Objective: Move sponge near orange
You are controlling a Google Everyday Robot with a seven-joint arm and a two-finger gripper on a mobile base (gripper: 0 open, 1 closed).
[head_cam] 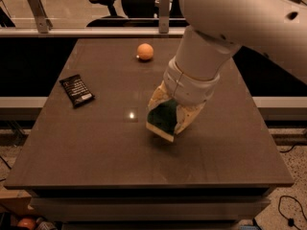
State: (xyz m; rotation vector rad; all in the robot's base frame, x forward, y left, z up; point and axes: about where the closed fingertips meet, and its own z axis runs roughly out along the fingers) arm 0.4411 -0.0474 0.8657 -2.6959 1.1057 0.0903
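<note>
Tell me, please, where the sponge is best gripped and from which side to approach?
Probably across its width, from above: the soft foam edges give under the fingers. The gripper holds the sponge just so, green face tilted toward the camera, above the table, short of the orange.

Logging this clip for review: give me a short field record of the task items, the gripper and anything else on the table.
sponge: clamped in the jaws, apparently lifted off the table
gripper: above the table's middle, shut on sponge
orange: near the far edge, apart from sponge
snack packet: flat, left side
task status: sponge not yet near orange
</note>
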